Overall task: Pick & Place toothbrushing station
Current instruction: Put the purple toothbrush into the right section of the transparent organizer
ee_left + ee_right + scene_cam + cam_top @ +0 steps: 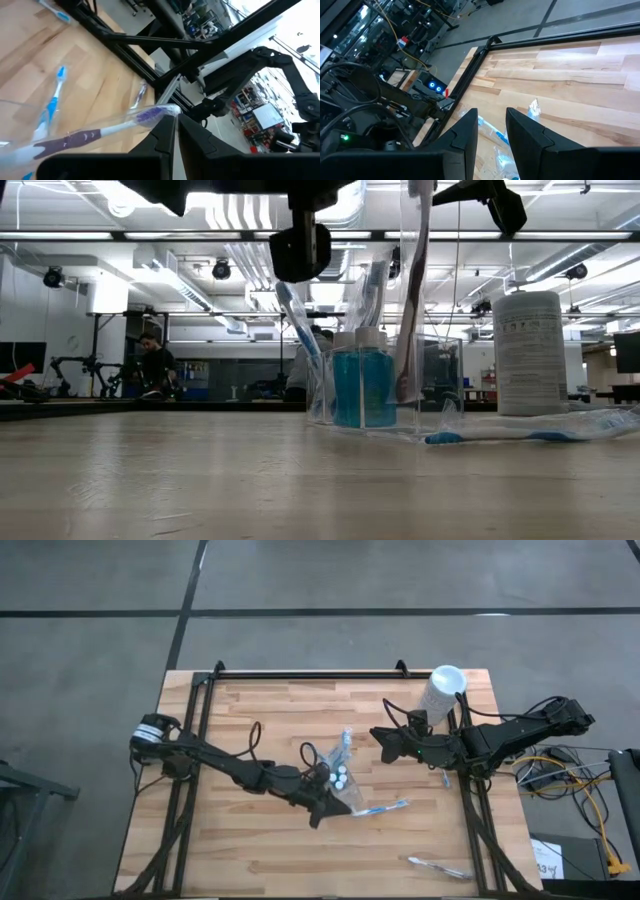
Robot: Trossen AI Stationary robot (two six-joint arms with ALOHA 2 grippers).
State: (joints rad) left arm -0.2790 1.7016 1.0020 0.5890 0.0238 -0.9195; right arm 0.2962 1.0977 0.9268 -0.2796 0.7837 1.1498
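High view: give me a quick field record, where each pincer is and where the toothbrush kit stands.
left pincer: mid-table, above the clear pouch, at the end of a wrapped toothbrush
right pincer: open, empty, hovering to the pouch's right
tubes: upright in the pouch, white caps up
loose toothbrushes: one lying beside the pouch, one by the table's near right edge
white cylinder: upright, far right corner
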